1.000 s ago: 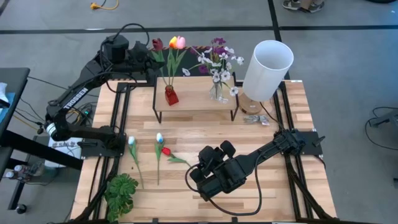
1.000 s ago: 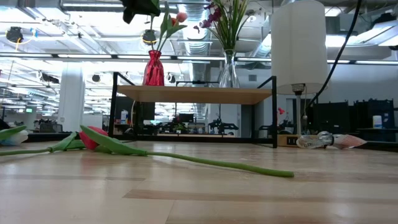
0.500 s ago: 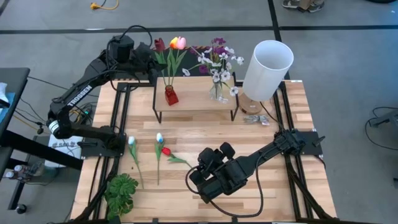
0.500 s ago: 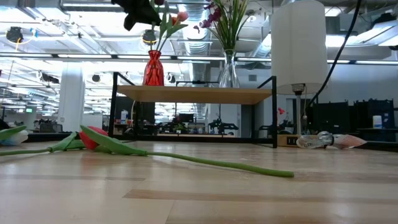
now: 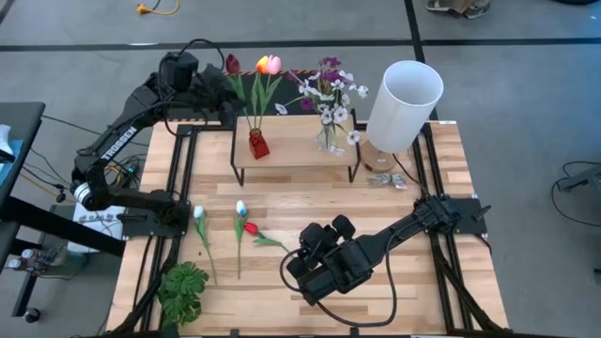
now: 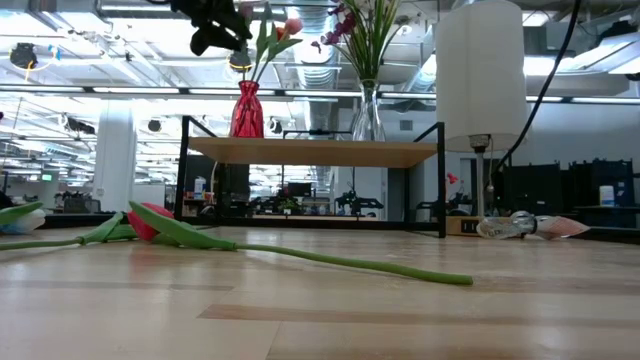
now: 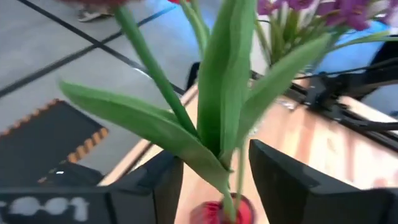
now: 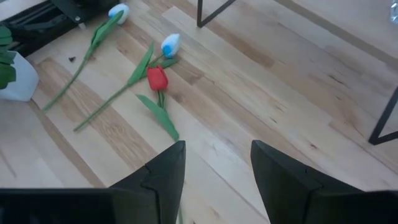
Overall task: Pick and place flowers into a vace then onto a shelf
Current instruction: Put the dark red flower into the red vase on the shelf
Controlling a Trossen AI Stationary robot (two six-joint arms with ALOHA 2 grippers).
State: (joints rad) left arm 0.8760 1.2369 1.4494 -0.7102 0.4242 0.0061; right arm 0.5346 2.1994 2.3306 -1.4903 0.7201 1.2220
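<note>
1. Currently the left gripper (image 5: 222, 91) is up at the far left end of the shelf (image 5: 296, 150), level with the tulip heads standing in the red vase (image 5: 258, 144). Its fingers (image 7: 158, 183) are spread, with green leaves and stems between them but nothing pinched.
2. Step judged: release of a stem just dropped into the red vase. Maroon tulip (image 5: 232, 64) and orange-pink tulip (image 5: 269, 64) stand in it; the purple and white blossoms (image 5: 329, 89) stand in the glass vase (image 5: 327, 138) beside it on the same plank.
3. Right gripper (image 5: 310, 272) hovers over the near table, fingers (image 8: 163, 171) apart and empty. Red tulip (image 8: 157, 78) lies just ahead of it, a white tulip (image 8: 170, 43) touching or nearly so, another white tulip (image 8: 117, 11) further left.
4. Next move, my judgement: left arm backs straight out without dragging the leaves; right arm goes for the red tulip.
5. Clearance: crowded stems around the left fingers, vase could tip. White lamp (image 5: 404, 103) guards the shelf's right end. Leafy plant (image 5: 183, 291) sits at the near left corner; the table's middle offers open room.
</note>
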